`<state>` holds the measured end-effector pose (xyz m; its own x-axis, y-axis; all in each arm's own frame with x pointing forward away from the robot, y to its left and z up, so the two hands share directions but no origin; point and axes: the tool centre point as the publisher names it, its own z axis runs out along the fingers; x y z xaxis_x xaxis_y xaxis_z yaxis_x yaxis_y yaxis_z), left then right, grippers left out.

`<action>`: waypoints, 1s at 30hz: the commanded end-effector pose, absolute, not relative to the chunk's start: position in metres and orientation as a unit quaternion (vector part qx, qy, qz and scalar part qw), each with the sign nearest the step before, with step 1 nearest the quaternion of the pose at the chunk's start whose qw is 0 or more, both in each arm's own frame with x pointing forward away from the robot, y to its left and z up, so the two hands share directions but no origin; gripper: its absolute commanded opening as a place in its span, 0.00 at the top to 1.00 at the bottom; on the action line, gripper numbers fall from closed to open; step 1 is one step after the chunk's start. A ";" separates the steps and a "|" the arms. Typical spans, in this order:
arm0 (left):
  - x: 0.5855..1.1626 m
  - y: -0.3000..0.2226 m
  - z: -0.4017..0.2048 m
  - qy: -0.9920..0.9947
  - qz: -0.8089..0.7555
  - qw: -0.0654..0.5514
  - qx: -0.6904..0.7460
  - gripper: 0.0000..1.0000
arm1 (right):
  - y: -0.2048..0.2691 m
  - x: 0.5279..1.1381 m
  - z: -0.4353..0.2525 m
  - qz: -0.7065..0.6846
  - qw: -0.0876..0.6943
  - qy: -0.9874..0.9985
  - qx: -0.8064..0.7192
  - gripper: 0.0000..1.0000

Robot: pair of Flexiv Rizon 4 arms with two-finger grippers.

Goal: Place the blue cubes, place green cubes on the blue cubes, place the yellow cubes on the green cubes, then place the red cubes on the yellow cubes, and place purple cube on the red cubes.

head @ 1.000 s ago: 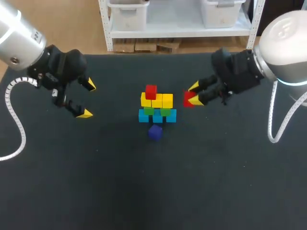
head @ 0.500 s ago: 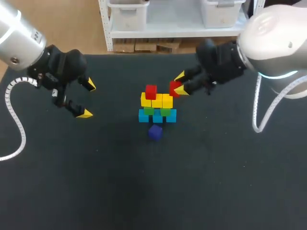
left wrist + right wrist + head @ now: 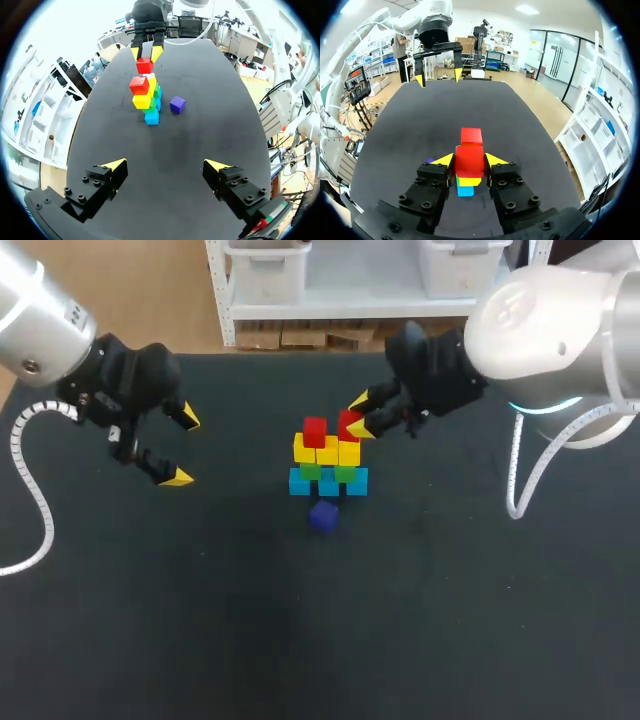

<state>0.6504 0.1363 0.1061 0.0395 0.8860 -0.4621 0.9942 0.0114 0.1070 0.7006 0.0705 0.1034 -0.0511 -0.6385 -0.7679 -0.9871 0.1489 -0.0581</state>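
Nearest us, the small purple cube (image 3: 322,517) lies on the black table (image 3: 300,640), just in front of the stack. The stack has blue cubes (image 3: 328,483) at the base, then green cubes (image 3: 311,472), then yellow cubes (image 3: 327,451), with one red cube (image 3: 315,430) on top. Our right gripper (image 3: 357,416) clamps a second red cube (image 3: 347,421) over the yellow row, just beside the first. Our left gripper (image 3: 185,448) hangs wide open, well apart.

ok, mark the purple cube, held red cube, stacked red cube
purple cube (image 3: 322,517), head view, top face
held red cube (image 3: 469,160), right wrist view, near face
stacked red cube (image 3: 315,430), head view, top face
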 end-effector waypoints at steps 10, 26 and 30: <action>0.650 0.138 0.105 0.679 -0.132 0.209 0.691 0.00 | 0.080 0.700 0.098 0.259 0.330 0.677 -0.604 1.00; 0.650 0.138 0.105 0.679 -0.132 0.209 0.691 0.00 | 0.085 0.705 0.094 0.259 0.324 0.675 -0.610 1.00; 0.650 0.138 0.105 0.679 -0.132 0.209 0.691 0.00 | 0.085 0.705 0.093 0.259 0.322 0.676 -0.610 1.00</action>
<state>0.6504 0.1363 0.1061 0.0395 0.8859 -0.4621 0.9942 0.0115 0.1070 0.7030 0.0840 0.0935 -0.0466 -0.6578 -0.7518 -0.9914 0.1224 -0.0457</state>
